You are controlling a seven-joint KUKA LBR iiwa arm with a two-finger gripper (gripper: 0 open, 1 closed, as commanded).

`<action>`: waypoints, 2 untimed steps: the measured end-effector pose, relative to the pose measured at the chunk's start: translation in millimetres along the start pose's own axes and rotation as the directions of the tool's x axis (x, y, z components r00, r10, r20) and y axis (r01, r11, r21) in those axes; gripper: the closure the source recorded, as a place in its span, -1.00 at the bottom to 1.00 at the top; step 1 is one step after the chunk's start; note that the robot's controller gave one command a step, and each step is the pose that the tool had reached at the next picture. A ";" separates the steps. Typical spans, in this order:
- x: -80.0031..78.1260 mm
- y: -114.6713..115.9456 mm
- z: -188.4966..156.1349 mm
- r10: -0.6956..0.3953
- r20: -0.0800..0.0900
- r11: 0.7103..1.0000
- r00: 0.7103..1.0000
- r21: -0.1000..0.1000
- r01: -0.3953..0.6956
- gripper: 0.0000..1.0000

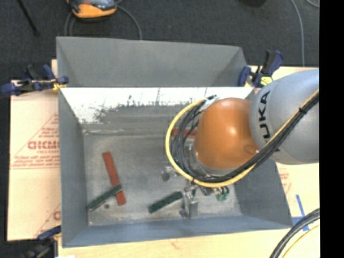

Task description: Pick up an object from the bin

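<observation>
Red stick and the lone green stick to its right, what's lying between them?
Nothing: in the camera view, bare bin floor runs from the red stick to the green stick.

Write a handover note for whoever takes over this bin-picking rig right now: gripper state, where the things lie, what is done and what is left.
Gripper: down near the floor of the bin, towards the front. Open or shut cannot be told, and nothing is seen held.
Things: a dark green bar lies flat with its right end at the gripper. A red bar lies left of centre, and a second dark green bar crosses its lower end. A small green thing sits partly under the arm.
Done: the arm has reached into the bin.
Left: grasp one thing and lift it out.
</observation>
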State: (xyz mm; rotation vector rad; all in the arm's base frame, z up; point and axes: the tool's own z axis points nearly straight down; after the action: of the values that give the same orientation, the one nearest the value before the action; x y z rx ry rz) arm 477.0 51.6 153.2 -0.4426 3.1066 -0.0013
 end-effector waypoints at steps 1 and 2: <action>0.1 -8.2 81.2 0.096 0.017 0.995 0.995 0.000 -0.096 -1.00; 0.6 -17.3 82.2 -0.046 0.003 0.999 0.999 0.000 0.046 1.00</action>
State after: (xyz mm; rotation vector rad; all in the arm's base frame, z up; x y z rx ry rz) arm 481.6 34.8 71.0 -0.5132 3.0924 -0.0006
